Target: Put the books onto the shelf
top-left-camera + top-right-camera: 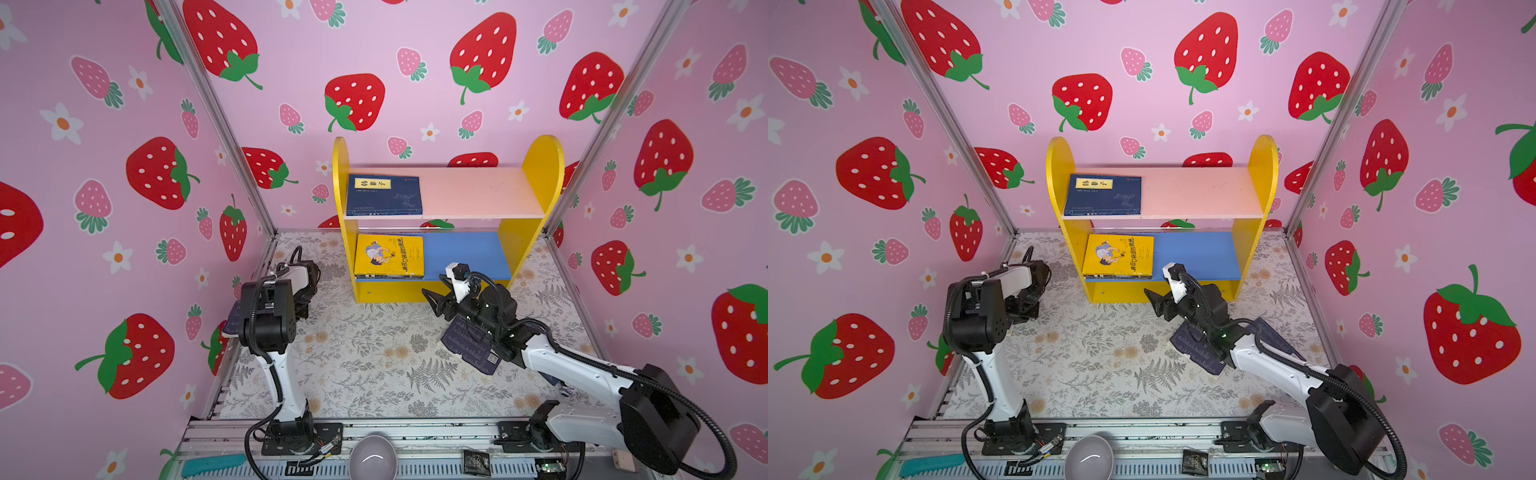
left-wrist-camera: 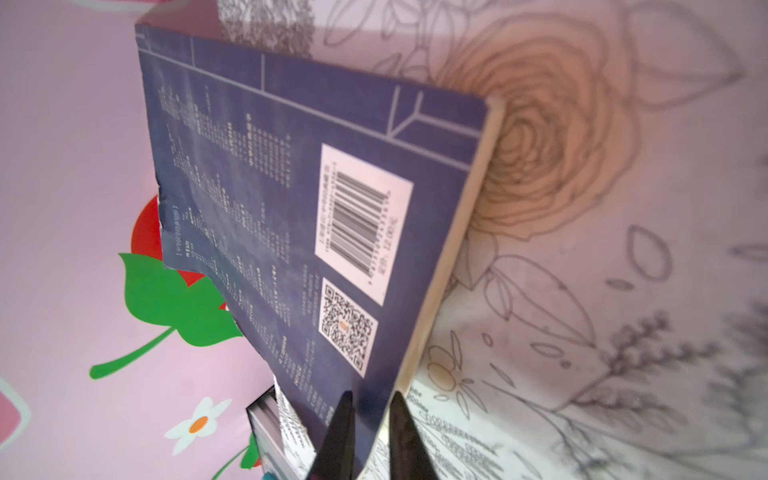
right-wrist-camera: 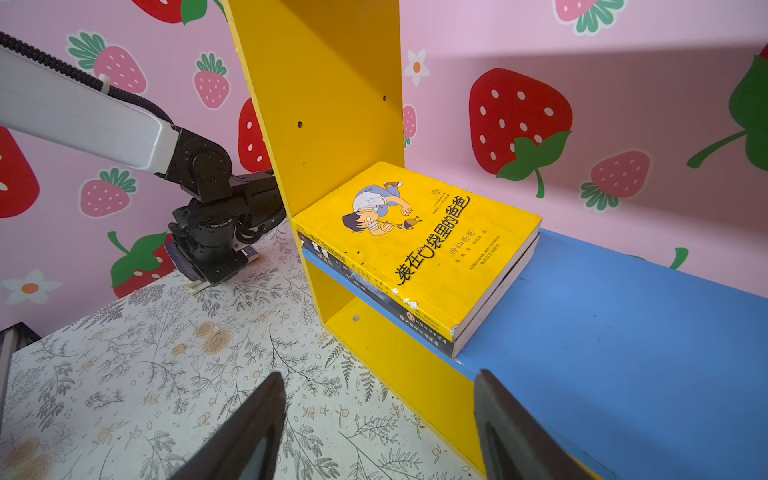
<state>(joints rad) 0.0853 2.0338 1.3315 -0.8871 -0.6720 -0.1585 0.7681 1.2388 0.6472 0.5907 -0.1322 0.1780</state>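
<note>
Your left pincer (image 2: 371, 409) is clamped on the corner of a navy paperback (image 2: 291, 208), with a tapered black finger on either side of it. Its back cover is glossy, with thin pale ruled lines, a white barcode label and a QR code. The page block is cream, and one cover edge looks ragged. It tilts up off the floral-print bench (image 1: 365, 353) beside the left wall. Beneath it you can see the corner of a metal rail (image 2: 270, 432), cut off by the frame. In both top views the arm hides nearly all of the book.

Your right pincer (image 3: 380, 399) stands wide apart with nothing between its fingers, just in front of the shelf (image 1: 540, 174). The shelf has smooth painted boards and round-topped yellow sides. A navy book with a cream label (image 1: 384, 195) lies flat on the left of the pink upper board (image 1: 478, 191). A yellow cartoon paperback (image 3: 419, 245) with chipped spine corners lies on dark books (image 3: 374, 299) on the blue lower board (image 3: 623, 332).

Another navy book (image 1: 469, 345) lies on the bench, partly hidden under the right arm.
</note>
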